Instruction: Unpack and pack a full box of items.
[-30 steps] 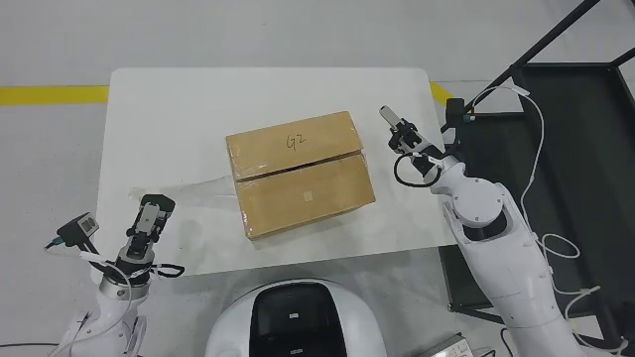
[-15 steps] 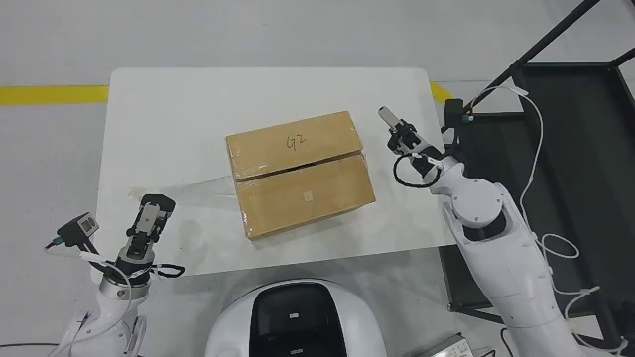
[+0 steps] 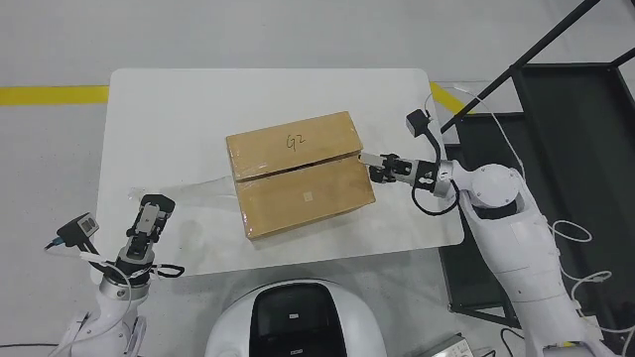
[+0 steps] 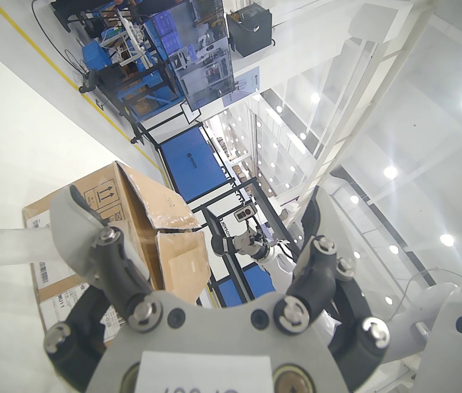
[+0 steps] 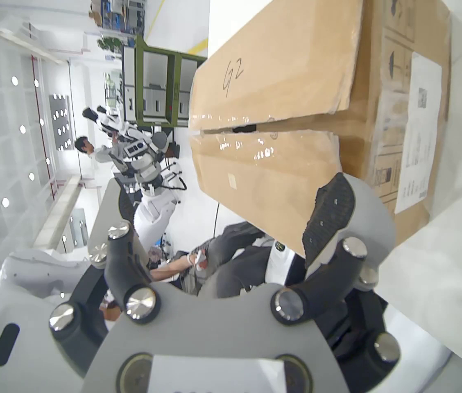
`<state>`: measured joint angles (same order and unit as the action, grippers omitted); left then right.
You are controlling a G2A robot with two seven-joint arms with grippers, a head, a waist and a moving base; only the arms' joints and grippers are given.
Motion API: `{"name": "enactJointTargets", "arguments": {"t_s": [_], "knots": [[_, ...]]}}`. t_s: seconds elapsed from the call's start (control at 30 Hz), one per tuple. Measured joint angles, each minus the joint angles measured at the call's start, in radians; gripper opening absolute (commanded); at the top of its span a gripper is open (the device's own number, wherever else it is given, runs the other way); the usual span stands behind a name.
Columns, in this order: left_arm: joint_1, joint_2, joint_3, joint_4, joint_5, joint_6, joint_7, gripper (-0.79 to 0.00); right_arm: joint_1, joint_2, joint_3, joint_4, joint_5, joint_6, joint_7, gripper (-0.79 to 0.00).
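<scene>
Box [image 3: 298, 174]: plain tan-brown cardboard, a black handwritten mark on one top flap, a white label [image 5: 417, 132] with black print on one side. Bench [image 3: 169, 119]: plain white; floor [image 3: 298, 10] pale grey, crossed by one yellow stripe [image 3: 50, 94]. Right gripper [image 3: 372, 163]: silver-grey metal with black stippled pads [image 5: 329, 214]; rack [image 3: 566, 109] black.

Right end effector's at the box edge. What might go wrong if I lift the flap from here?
1. The right end effector is open at the box's edge near the seam; closing may pinch the side wall too.
2. The left end effector sits apart at the table's corner, so nothing braces the box; a pull may slide it.
</scene>
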<state>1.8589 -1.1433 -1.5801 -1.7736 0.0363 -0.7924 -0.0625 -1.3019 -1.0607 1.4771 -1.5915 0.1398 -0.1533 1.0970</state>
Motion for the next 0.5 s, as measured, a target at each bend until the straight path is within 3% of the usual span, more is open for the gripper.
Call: {"name": "enactJointTargets", "arguments": {"t_s": [0.1, 0.5], "knots": [[0.0, 0.0, 0.0, 0.0, 0.0, 0.0, 0.0, 0.0, 0.023, 0.007, 0.006, 0.024, -0.001, -0.025, 0.064, 0.0], [0.0, 0.0, 0.0, 0.0, 0.0, 0.0, 0.0, 0.0, 0.034, 0.008, 0.009, 0.039, -0.004, -0.029, 0.058, 0.0]]}}
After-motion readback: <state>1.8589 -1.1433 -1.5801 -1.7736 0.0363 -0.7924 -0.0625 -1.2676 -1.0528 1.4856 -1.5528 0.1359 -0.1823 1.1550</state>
